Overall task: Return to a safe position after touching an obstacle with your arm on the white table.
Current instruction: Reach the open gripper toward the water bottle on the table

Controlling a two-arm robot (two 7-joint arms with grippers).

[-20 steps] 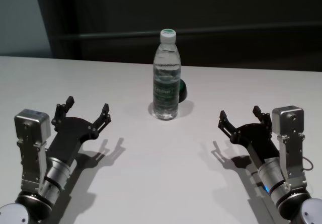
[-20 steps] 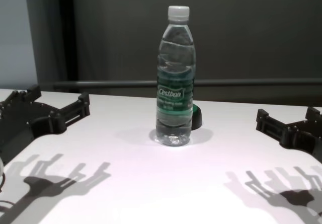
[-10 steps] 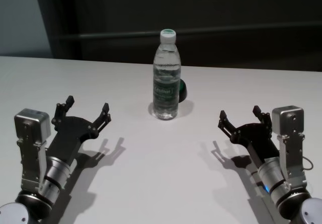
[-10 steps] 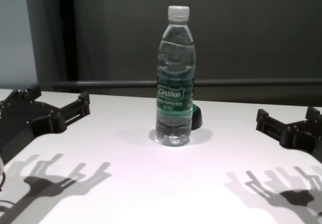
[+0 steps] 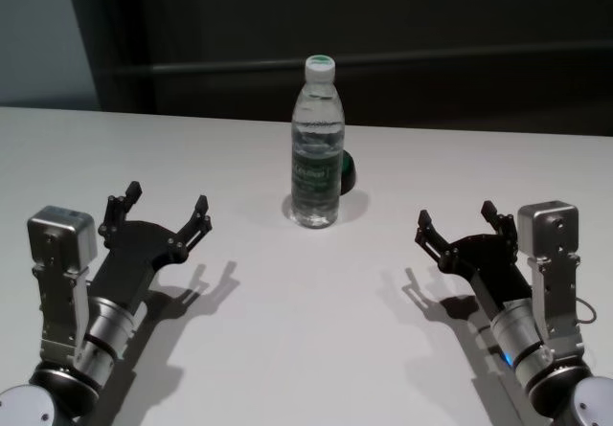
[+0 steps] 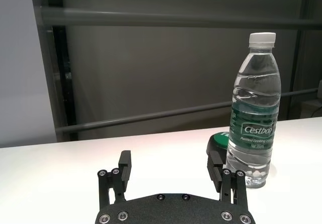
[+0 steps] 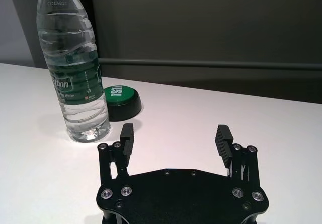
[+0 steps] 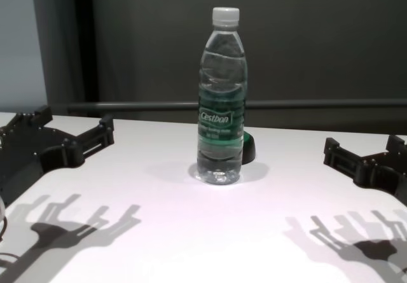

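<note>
Both released with fingers spread and holding nothing, the left end effector [image 5: 158, 213] and right end effector [image 5: 460, 225] hover low over the white bench [image 5: 306, 349], well apart from the upright water bottle [image 5: 317, 144] standing between them, just before a green button [image 7: 121, 101].

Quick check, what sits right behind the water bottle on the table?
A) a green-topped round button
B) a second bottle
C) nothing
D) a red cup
A. The right wrist view shows a low round black-rimmed green button on the white table just behind the upright water bottle; the left gripper and right gripper both hover apart from it with fingers open.
</note>
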